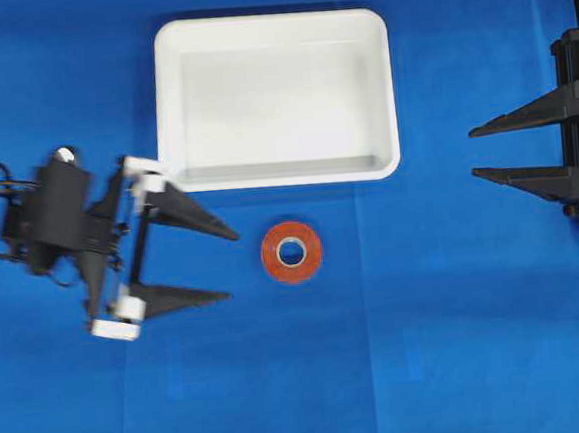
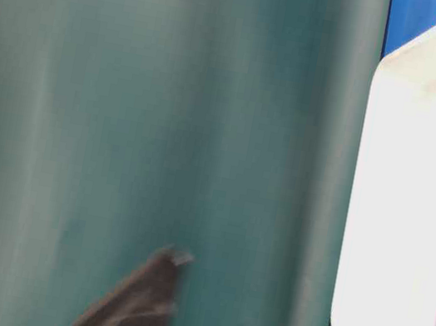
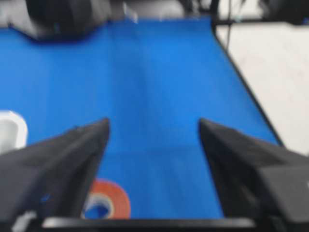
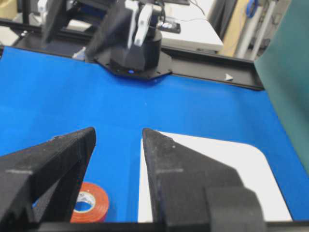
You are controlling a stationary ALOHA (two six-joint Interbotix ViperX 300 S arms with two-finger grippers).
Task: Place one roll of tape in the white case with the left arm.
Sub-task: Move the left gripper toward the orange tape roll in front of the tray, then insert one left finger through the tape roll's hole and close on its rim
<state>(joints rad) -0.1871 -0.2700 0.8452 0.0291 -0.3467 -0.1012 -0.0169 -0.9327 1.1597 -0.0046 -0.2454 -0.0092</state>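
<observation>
The orange-red roll of tape (image 1: 292,251) lies flat on the blue cloth just in front of the white case (image 1: 269,25), which holds nothing. My left gripper (image 1: 232,265) is open and empty, a short way left of the roll, with its jaws pointing toward it. In the left wrist view the roll (image 3: 117,199) shows low beside the left finger, and the gripper (image 3: 153,122) is wide open. My right gripper (image 1: 473,152) is open and empty at the far right. Its wrist view shows the gripper (image 4: 118,130), the roll (image 4: 92,203) and the case (image 4: 217,164).
The case's corner (image 3: 12,130) shows at the left of the left wrist view. The table-level view is blurred: a green backdrop (image 2: 166,120), the case's rim (image 2: 360,196) and a dark gripper part (image 2: 139,301). The left arm's base (image 4: 130,43) stands beyond the cloth.
</observation>
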